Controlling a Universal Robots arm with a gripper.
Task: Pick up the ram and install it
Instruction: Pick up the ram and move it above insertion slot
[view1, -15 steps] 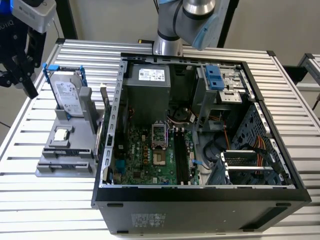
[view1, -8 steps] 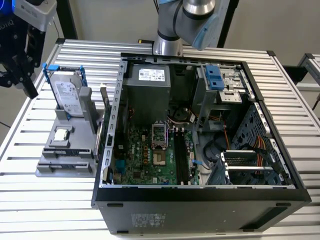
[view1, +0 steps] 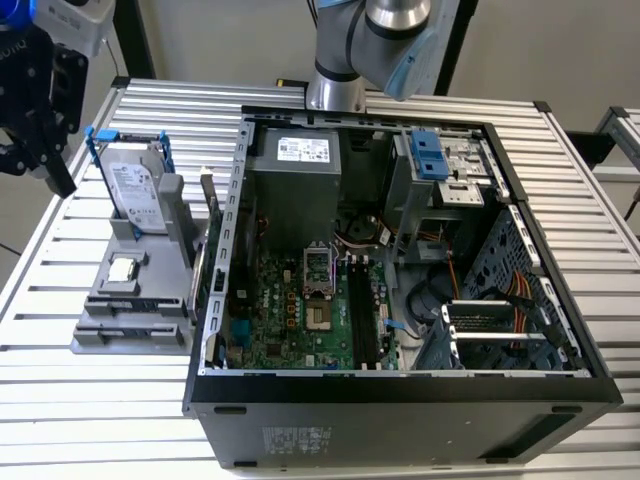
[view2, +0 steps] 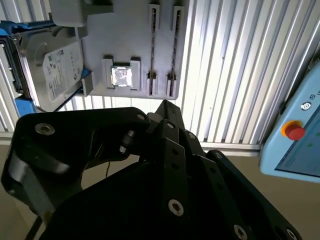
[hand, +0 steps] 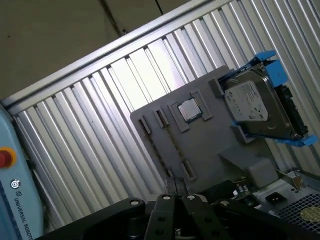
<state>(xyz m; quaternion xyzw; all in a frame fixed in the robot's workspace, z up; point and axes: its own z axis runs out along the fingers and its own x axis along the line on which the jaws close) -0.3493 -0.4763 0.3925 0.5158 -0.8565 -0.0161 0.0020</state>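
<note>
My black gripper hangs at the exterior view's far left, above the slatted table and beside the grey fixture tray. In both wrist views its fingertips meet in a point with nothing between them. They point down toward the tray. The tray's two long slots lie below the fingertips. The ram is hidden: I cannot make it out in the tray or in the gripper. The motherboard's long black memory slots lie inside the open computer case.
A silver hard drive in a blue bracket stands at the tray's far end, with a small square processor chip in front of it. The arm's base rises behind the case. A light blue pendant with a red button lies beside the table.
</note>
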